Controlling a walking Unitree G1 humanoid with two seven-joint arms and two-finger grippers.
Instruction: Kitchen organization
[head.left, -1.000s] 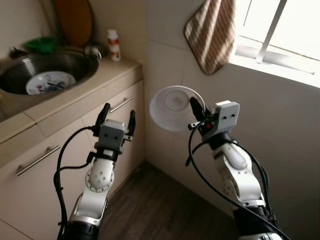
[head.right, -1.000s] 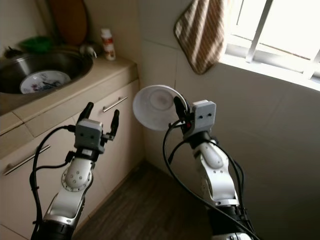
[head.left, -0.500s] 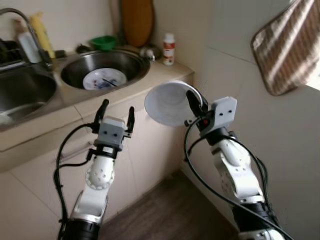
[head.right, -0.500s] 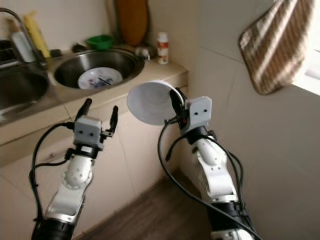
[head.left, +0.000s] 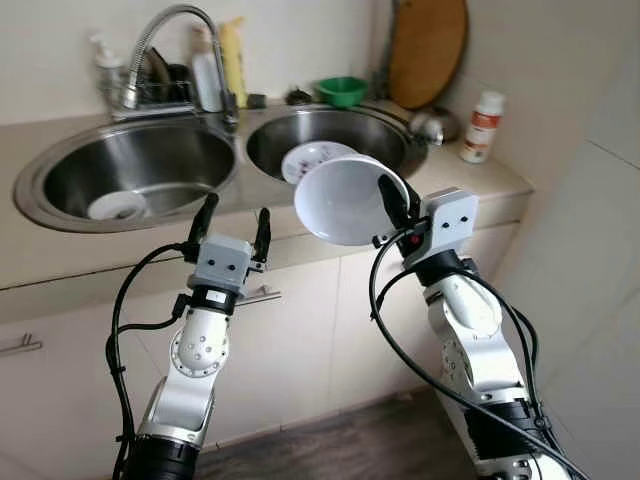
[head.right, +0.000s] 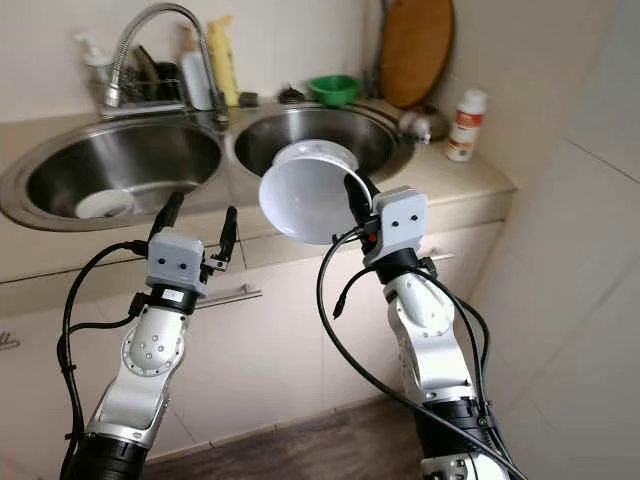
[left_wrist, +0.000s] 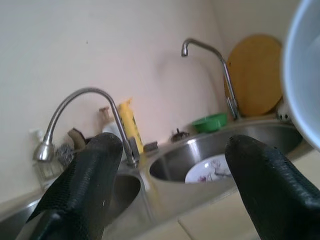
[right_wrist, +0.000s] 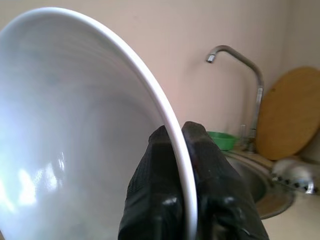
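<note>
My right gripper (head.left: 397, 207) is shut on the rim of a white bowl (head.left: 343, 200), held up on edge in front of the counter; the right wrist view shows the rim pinched between the black fingers (right_wrist: 165, 170). My left gripper (head.left: 233, 216) is open and empty, raised in front of the counter's edge below the double sink. The right basin (head.left: 385, 135) holds a patterned plate (head.left: 310, 157). The left basin (head.left: 170, 160) holds a small white dish (head.left: 116, 206).
A curved tap (head.left: 170, 40) rises behind the basins, with bottles (head.left: 232, 60) and a rack beside it. A green bowl (head.left: 342, 90), a round wooden board (head.left: 427, 48) and a white bottle (head.left: 482, 126) stand at the back right. Cabinet doors with bar handles (head.left: 262, 295) sit below.
The camera has swung left, bringing both basins and the tap into view; the striped towel and window have left the picture. The arms keep their pose, the bowl still held.
</note>
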